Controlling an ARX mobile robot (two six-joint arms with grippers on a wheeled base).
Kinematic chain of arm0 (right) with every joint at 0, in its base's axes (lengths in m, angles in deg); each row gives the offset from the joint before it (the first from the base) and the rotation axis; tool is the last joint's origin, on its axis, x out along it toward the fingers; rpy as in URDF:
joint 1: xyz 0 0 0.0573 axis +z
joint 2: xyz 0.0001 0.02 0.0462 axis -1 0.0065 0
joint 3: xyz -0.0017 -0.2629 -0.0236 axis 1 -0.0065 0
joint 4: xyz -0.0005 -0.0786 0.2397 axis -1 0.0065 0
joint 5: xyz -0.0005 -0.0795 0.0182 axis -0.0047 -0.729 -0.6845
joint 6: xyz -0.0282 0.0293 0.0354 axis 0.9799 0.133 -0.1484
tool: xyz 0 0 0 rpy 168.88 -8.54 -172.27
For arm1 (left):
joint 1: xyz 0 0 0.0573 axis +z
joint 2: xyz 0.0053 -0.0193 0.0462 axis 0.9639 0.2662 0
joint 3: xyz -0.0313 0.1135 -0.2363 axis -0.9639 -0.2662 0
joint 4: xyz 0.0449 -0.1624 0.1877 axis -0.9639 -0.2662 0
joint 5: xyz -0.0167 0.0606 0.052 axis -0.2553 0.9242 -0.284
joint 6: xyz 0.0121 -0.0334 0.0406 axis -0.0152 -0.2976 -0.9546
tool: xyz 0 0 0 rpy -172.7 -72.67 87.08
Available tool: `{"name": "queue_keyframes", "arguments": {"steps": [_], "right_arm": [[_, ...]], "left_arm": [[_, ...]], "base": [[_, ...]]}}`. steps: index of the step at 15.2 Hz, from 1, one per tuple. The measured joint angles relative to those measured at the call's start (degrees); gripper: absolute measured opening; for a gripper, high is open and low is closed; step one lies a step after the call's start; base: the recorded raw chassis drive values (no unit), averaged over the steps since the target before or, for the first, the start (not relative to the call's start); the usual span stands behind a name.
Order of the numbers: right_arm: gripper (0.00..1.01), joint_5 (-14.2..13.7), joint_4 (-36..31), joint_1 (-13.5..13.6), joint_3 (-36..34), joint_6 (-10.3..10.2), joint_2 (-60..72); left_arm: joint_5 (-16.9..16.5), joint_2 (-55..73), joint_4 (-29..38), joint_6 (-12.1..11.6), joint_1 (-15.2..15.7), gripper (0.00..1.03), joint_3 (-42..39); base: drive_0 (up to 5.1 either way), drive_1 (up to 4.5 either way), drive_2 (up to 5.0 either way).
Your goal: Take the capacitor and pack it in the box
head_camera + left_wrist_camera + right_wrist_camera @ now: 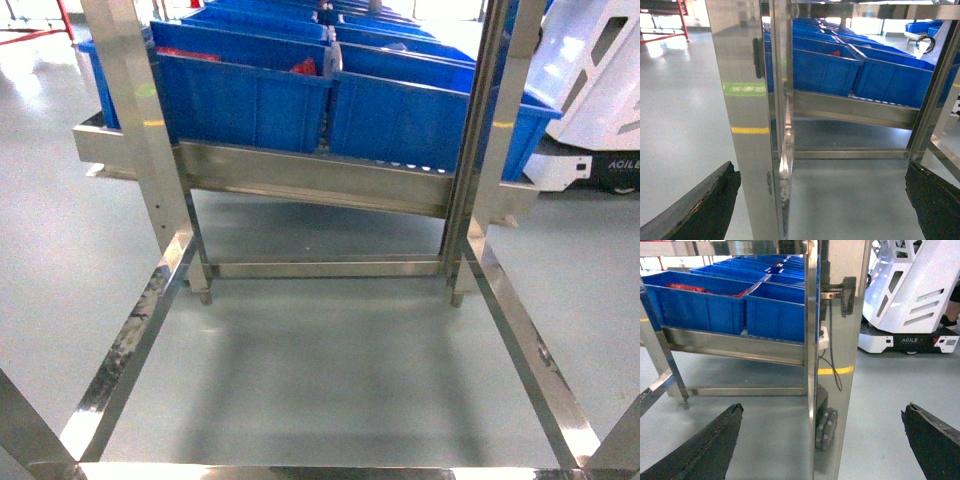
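Neither the box nor any capacitor shows in these views. My left gripper (821,170) is open, its dark fingers (710,205) spread wide at the bottom corners of the left wrist view, with a steel rack post (752,125) rising between them further off. My right gripper (823,407) is open too, its fingers (927,437) wide apart with nothing between them, facing another steel post (832,355). Neither gripper shows in the head view.
A steel rack (310,175) carries rows of open blue bins (240,95); some hold red items (687,287). Low steel frame rails (125,345) bound grey floor (330,370). A white wheeled robot (910,300) stands at the right.
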Motion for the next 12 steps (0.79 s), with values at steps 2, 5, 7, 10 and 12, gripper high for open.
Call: {"name": "queue_keyframes", "arguments": {"steps": [2,5,7,10,12], "right_arm": [[0.98,0.0,0.0,0.0,0.0,0.0,0.0],[0.98,0.02,0.0,0.0,0.0,0.0,0.0],[0.98,0.0,0.0,0.0,0.0,0.0,0.0],[0.98,0.0,0.0,0.0,0.0,0.0,0.0],[0.98,0.02,0.0,0.0,0.0,0.0,0.0]], "left_arm": [[0.02,0.0,0.0,0.0,0.0,0.98,0.0],[0.02,0.0,0.0,0.02,0.0,0.98,0.0],[0.02,0.0,0.0,0.0,0.0,0.98,0.0],[0.02,0.0,0.0,0.0,0.0,0.98,0.0],[0.02,0.0,0.0,0.0,0.0,0.98,0.0]], "base": [[0.0,0.0,0.0],[0.0,0.0,0.0],[0.0,0.0,0.0],[0.0,0.0,0.0],[0.0,0.0,0.0]]}}
